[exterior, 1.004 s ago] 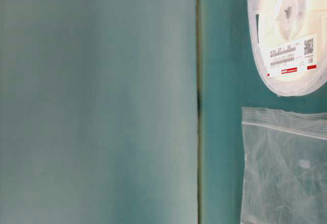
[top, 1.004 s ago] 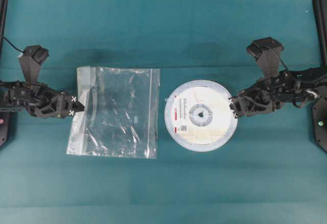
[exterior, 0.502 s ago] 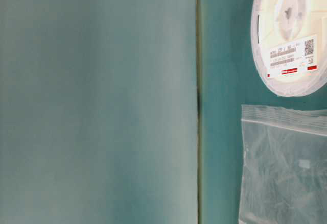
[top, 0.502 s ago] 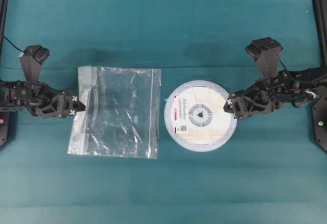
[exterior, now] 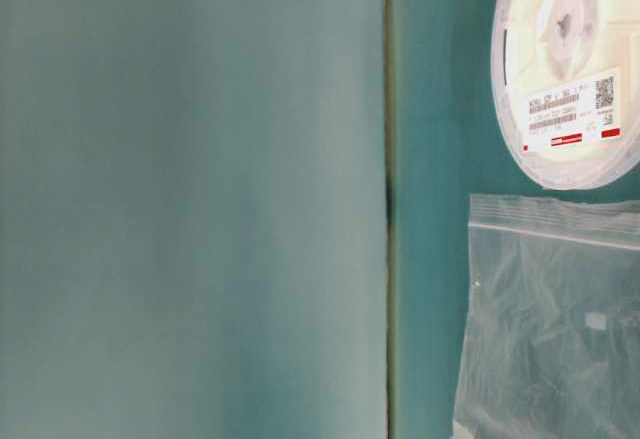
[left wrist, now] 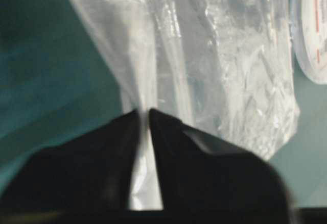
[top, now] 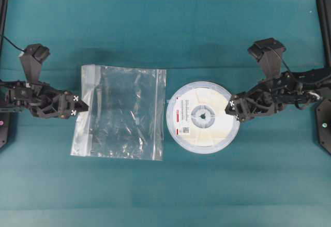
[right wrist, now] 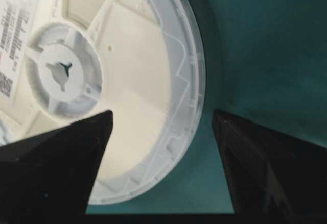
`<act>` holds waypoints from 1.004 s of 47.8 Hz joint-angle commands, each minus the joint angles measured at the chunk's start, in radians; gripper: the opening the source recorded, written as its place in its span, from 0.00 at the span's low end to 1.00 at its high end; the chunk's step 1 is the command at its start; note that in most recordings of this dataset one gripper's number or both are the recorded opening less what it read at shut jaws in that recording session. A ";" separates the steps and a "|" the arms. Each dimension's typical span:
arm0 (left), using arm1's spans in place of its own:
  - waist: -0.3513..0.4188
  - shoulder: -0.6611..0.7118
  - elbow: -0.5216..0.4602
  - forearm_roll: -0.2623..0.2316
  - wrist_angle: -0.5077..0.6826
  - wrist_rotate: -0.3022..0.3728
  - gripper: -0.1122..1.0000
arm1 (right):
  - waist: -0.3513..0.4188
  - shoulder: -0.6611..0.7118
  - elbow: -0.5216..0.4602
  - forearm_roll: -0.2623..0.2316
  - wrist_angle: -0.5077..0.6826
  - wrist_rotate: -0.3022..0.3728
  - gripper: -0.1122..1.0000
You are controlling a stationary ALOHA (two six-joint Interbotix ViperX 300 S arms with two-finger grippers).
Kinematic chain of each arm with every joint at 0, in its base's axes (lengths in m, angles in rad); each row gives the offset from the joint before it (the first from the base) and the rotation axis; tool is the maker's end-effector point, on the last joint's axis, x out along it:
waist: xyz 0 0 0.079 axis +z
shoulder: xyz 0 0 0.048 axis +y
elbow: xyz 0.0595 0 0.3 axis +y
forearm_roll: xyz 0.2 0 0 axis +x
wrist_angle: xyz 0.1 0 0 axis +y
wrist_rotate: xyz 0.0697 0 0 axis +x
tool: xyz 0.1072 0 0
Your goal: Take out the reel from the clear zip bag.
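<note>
Overhead view: the reel [top: 203,117] lies flat on the teal desk [top: 170,30], fully outside the clear zip bag [top: 123,113], which sits just beside it on the side away from the right tool [top: 232,108]. That right tool is at the reel's outer edge, jaws spread wide, nothing gripped. Across the bag, the left tool [top: 78,105] is at the edge opposite the zip strip.

Table-level view: no tool here, just the reel [exterior: 568,67], label with red stripe facing up, and the bag [exterior: 555,329] just next to it; whether they touch I cannot tell.

Left wrist view: the tool's two dark fingers [left wrist: 204,173] stand a narrow gap apart, with the bag's edge [left wrist: 140,71] running between them. Whether they are pinching it I cannot tell.

Right wrist view: fingers [right wrist: 56,157] well apart and released, the reel's rim [right wrist: 191,81] lying between them, hub just ahead.
</note>
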 commanded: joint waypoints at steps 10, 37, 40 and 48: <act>0.002 -0.014 -0.023 0.003 -0.005 0.000 0.86 | 0.003 -0.006 -0.018 -0.002 -0.009 -0.002 0.89; 0.002 -0.302 -0.031 0.008 0.250 0.140 0.87 | 0.009 -0.097 -0.091 -0.173 0.023 -0.020 0.89; 0.002 -0.371 -0.041 0.008 0.316 0.183 0.87 | 0.011 -0.109 -0.107 -0.216 0.031 -0.018 0.89; -0.002 -0.541 -0.067 0.008 0.420 0.288 0.87 | 0.011 -0.143 -0.138 -0.308 0.025 -0.021 0.89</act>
